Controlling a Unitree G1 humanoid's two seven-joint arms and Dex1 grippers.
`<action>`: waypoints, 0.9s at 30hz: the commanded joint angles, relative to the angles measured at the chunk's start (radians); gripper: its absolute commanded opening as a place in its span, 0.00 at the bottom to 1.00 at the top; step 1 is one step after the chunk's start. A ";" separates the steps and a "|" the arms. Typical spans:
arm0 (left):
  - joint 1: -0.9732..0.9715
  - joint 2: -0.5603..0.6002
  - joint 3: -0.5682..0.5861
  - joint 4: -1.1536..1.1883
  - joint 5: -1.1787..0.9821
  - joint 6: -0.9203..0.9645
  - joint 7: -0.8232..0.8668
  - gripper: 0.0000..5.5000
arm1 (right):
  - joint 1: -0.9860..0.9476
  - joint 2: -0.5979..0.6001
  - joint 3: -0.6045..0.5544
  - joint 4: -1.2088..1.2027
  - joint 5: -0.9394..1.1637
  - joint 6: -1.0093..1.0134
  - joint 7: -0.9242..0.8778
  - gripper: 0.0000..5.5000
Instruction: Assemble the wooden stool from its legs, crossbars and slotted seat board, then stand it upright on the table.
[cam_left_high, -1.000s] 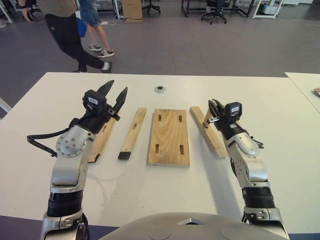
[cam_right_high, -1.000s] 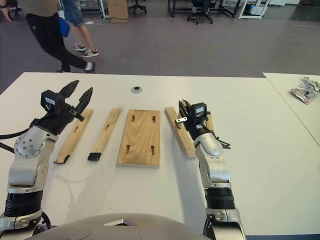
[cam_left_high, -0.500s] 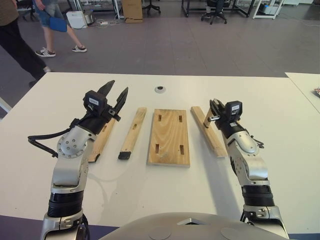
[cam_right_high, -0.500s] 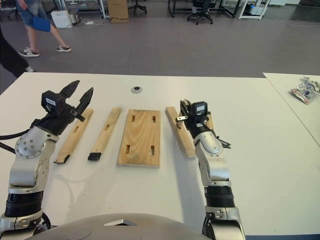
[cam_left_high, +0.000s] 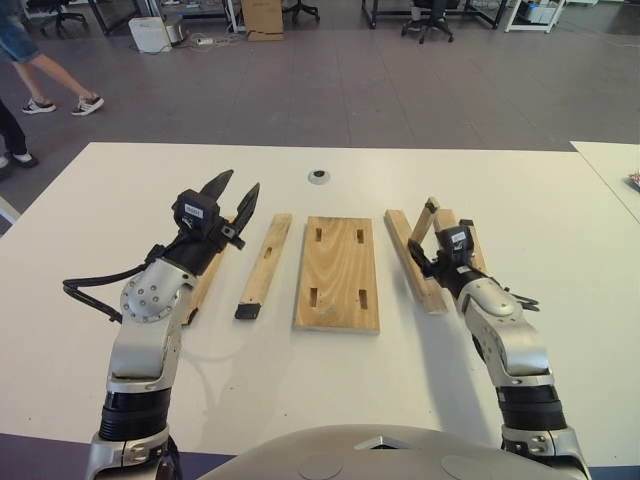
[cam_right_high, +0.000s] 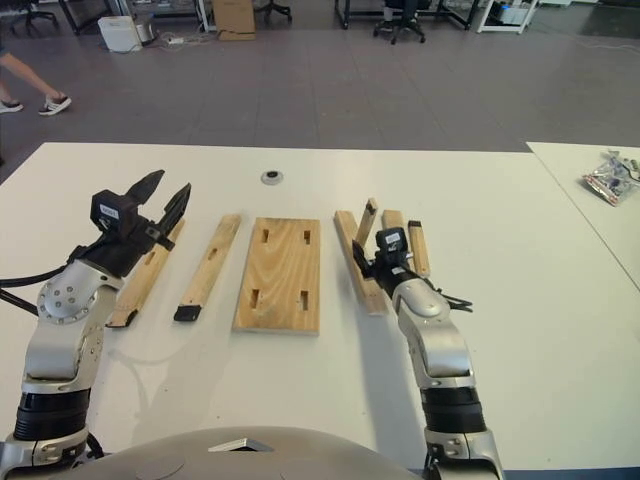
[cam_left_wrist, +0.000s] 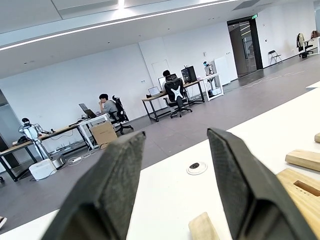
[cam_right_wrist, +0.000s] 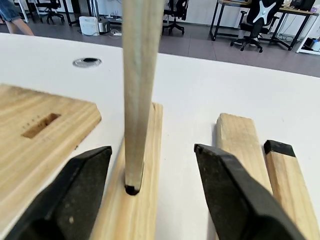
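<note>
The slotted seat board (cam_left_high: 338, 272) lies flat mid-table. To its left lie a bar with a black tip (cam_left_high: 262, 262) and a longer leg (cam_left_high: 203, 283). My left gripper (cam_left_high: 237, 186) hovers open above that leg's far end, holding nothing. Right of the board lies another long bar (cam_left_high: 408, 255), and a slim stick (cam_right_wrist: 140, 85) stands upright with its foot on this bar. My right gripper (cam_right_wrist: 152, 152) is open, its fingers (cam_right_wrist: 75, 197) on either side of the stick and bar, apart from both. Two more short pieces (cam_right_wrist: 241, 140) lie just beyond on the right.
A round grommet (cam_left_high: 319, 177) is set in the white table (cam_left_high: 560, 210) behind the board. The table's far edge meets open floor. A second table's corner (cam_right_high: 600, 170) carries some small parts at the far right.
My right gripper has dropped and opened, letting go of the upright stick it had been holding. My left gripper has sunk slightly.
</note>
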 joint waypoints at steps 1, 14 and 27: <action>0.014 -0.009 -0.005 -0.018 0.014 -0.015 0.010 0.41 | 0.041 -0.043 0.030 -0.073 -0.010 0.082 0.030 0.56; 0.077 -0.044 -0.014 -0.057 0.038 -0.022 0.046 0.41 | 0.078 -0.097 0.019 -0.172 0.058 0.389 0.087 0.52; -0.002 -0.021 0.059 -0.048 -0.216 0.101 -0.051 0.45 | -0.173 -0.087 -0.109 -0.063 0.161 0.255 0.169 0.38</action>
